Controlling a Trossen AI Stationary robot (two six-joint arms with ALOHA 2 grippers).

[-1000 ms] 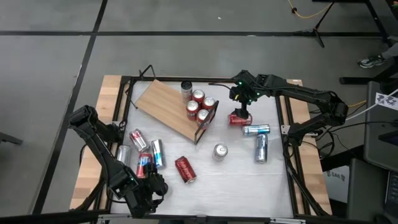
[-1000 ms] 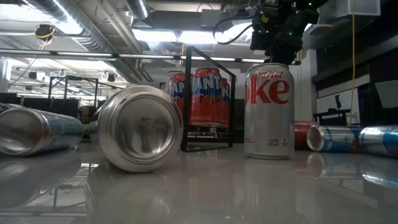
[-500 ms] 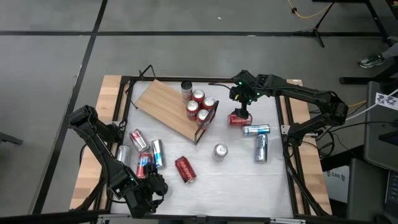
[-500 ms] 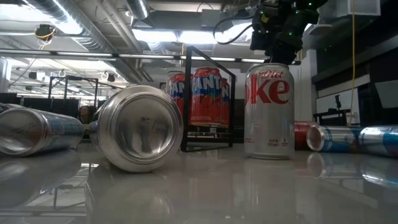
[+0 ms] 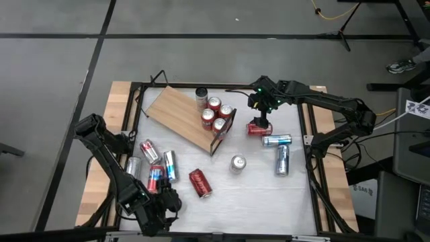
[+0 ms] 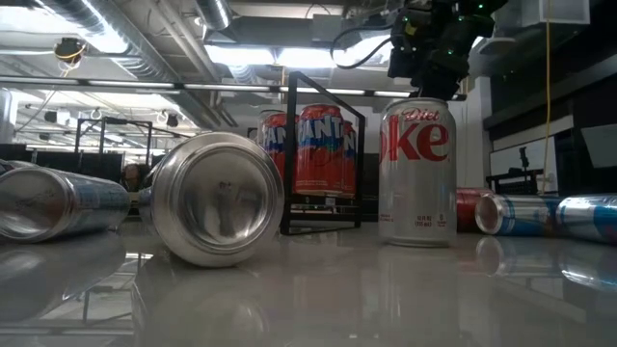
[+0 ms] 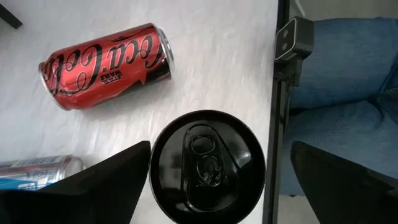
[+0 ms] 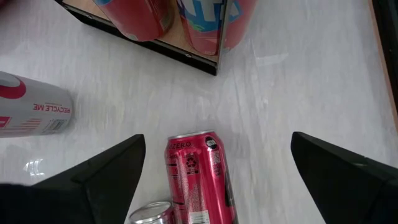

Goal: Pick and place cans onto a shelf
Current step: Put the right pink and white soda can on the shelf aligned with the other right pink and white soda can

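The shelf, a light wooden board with a black frame, lies at the far middle and carries several red cans standing on their bases. More cans lie on their sides across the table. My left gripper is open near the front left, one finger on each side of an upright black-topped can; whether it touches the can I cannot tell. My right gripper hangs open above a red can lying right of the shelf.
A Diet Coke can stands upright in the middle, a red Coca-Cola can lies left of it. Silver and blue cans lie at the right and left. A silver can stands on the shelf.
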